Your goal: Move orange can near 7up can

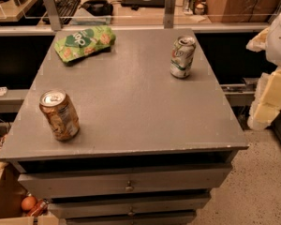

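The orange can (59,115) stands upright at the front left of the grey cabinet top (131,107); its label is orange-brown and tan and its top is silver. The 7up can (182,56), white and silver with green and red markings, stands upright at the back right of the same top. The two cans are far apart. A pale white and yellowish blocky shape at the right edge looks like my arm with the gripper (271,95). It hangs beside the cabinet, clear of the top and away from both cans.
A green snack bag (84,41) lies at the back left of the top. Drawers (126,184) run below the front edge. Behind the cabinet is a desk with a keyboard (63,6) and small items. The speckled floor (253,186) lies to the right.
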Motion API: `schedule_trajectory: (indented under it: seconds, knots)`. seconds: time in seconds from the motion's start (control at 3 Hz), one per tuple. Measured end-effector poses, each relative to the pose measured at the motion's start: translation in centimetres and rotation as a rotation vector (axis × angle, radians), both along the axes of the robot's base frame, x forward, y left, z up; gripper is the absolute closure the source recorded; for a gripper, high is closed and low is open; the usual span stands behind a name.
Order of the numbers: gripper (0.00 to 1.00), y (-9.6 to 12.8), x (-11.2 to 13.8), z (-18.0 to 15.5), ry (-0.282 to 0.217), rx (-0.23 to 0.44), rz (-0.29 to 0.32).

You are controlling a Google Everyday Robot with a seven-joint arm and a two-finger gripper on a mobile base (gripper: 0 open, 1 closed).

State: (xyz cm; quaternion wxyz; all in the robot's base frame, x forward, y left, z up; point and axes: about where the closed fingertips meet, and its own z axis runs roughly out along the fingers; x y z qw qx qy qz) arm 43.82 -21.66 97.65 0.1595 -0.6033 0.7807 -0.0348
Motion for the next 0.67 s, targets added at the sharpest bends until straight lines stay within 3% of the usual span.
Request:
schedule_trajectory:
  seconds: [0.33,0.67]
  knots:
    - [0.00,0.2,0.1,-0.1,-0.001,0.005,0.003]
    - [0.00,4.8,1.9,-2.3,-0.017,0.106,0.071]
